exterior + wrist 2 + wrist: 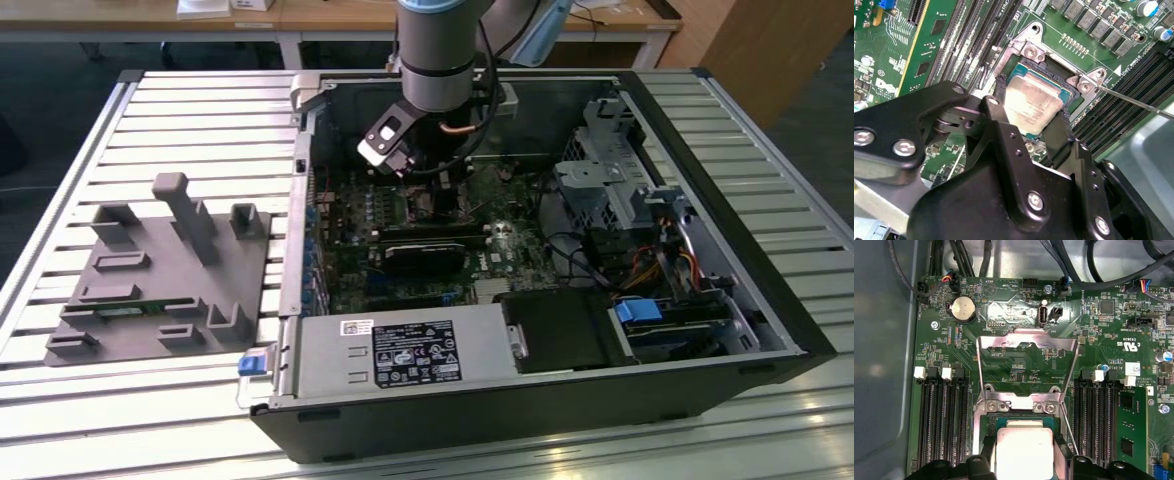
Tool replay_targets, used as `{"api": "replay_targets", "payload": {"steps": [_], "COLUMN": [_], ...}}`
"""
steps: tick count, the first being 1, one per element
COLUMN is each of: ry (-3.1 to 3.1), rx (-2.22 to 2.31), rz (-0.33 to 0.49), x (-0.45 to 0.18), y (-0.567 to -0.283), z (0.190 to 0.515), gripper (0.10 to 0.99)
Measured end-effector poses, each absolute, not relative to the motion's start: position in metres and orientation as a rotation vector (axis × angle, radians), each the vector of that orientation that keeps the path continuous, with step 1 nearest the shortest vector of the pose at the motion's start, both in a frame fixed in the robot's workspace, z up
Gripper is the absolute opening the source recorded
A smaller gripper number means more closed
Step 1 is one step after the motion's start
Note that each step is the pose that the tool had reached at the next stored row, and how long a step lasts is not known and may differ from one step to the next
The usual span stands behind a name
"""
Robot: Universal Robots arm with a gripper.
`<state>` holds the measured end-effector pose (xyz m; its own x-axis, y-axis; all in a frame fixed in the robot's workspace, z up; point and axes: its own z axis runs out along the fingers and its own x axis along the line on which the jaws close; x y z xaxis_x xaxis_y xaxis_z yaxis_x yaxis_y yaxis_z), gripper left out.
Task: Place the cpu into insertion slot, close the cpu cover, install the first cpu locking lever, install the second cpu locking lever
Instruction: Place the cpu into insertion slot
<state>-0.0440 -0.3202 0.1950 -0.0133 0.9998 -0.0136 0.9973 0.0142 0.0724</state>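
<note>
My gripper (1031,107) is down inside the open computer case (747,300), shut on the cpu (1029,100), a flat silver-grey square. One black finger presses each of two opposite edges. The cpu (1024,450) sits level right over the insertion slot (1001,421), whose dark rim shows around it on the green board. The cpu cover (1004,340), a thin silvery frame, stands swung open beyond the slot. A thin metal locking lever (1139,102) juts out beside the socket, unlatched. In the exterior view the gripper (416,185) hangs under the grey arm.
Long black memory slots (941,425) flank the socket on both sides. A black heatsink block (427,250) lies on the board nearby. Cables (587,260) and drive bays fill the case towards the exterior view's right. A grey fixture plate (160,270) sits outside on the slatted table.
</note>
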Motion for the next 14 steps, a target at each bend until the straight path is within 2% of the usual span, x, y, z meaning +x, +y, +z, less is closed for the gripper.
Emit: {"api": "replay_targets", "payload": {"steps": [1,2,14], "ry": [2.193,2.193,2.193], "rx": [2.163,2.163,2.163], "rz": [0.065,0.065,0.065], "x": [-0.044,-0.044,-0.044], "y": [-0.3202,-0.3202,-0.3174], "z": [0.195,0.1949,0.1939], "gripper": [0.553,0.612,0.612]}}
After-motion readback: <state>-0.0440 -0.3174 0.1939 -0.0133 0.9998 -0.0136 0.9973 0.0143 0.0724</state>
